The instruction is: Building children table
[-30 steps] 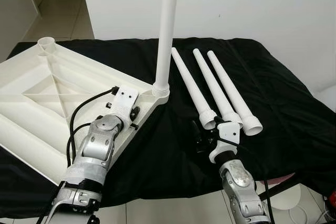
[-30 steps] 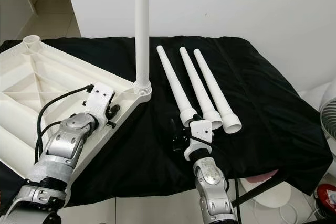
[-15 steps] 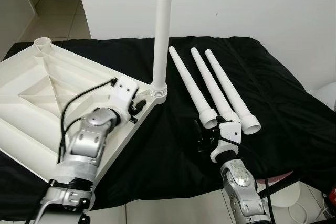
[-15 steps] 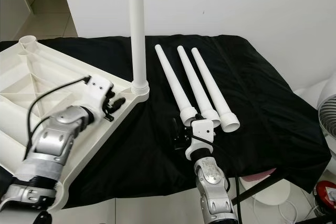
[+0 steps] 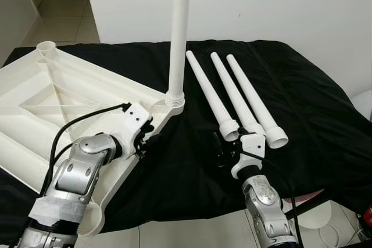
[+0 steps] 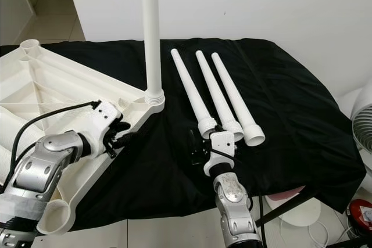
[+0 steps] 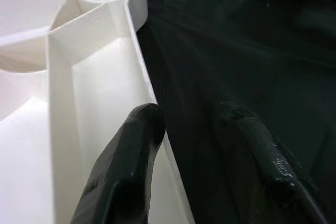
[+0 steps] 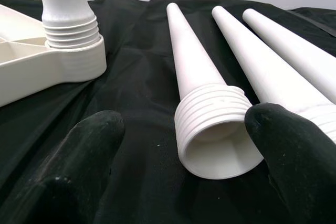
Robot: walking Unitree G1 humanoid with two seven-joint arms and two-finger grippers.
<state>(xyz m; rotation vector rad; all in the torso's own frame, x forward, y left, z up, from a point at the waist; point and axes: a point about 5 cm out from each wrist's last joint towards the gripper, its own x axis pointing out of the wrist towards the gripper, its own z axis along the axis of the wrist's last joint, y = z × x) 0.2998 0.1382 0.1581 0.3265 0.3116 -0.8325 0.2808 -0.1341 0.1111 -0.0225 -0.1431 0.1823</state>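
Lower centre: right gripper (image 5: 224,150) spread before nearest loose leg (image 8: 202,98). Lower left: left gripper (image 7: 191,124) spread astride upturned tabletop (image 5: 52,103) edge. Beyond, one leg (image 5: 178,33) upright in corner socket; black-draped counter (image 5: 314,114).

One upturned white tabletop (image 5: 35,103), one upright leg (image 5: 177,33) fitted, three loose legs (image 5: 235,94) lying on one black cloth (image 5: 314,120).

Domestic room: pale tiled floor (image 5: 55,13), plain white wall (image 5: 279,4), black-draped counter (image 5: 314,120), fan (image 6: 363,135) beside its right edge.
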